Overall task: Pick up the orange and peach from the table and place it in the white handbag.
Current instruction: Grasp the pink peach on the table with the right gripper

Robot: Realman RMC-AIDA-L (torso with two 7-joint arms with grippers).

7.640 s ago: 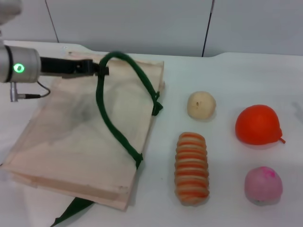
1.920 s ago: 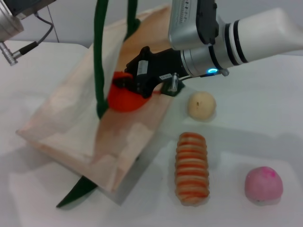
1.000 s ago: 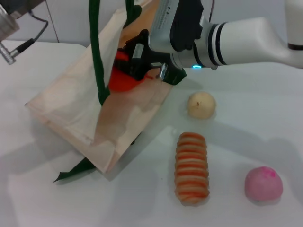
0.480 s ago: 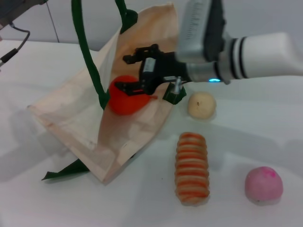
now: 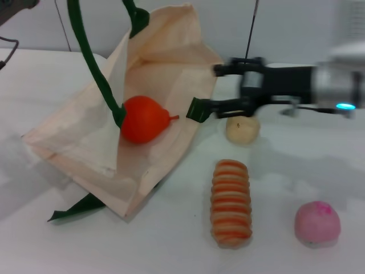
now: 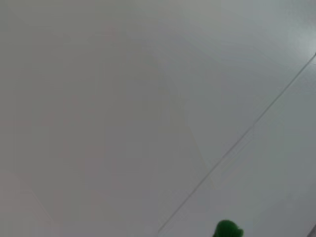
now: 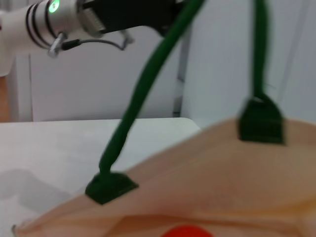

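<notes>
Orange [image 5: 142, 119] sits inside white handbag [image 5: 165, 68]; right gripper [image 5: 225, 88], jaws apart and empty, at its 3 o'clock. Left gripper [image 7: 163, 12] grips the green handle [image 5: 91, 63] overhead. Peach [image 5: 317, 223] on table [image 5: 285, 171].

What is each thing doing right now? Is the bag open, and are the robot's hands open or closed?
White handbag: mouth open, held up by its green handle.
Orange: inside the bag, free of any gripper.
Peach: on the table, not picked up.
Right gripper: open, empty, beside the bag's mouth.
Left gripper: up high, holding the green handle.
Cream ball: on the table.
Striped bread: lying on the table.
</notes>
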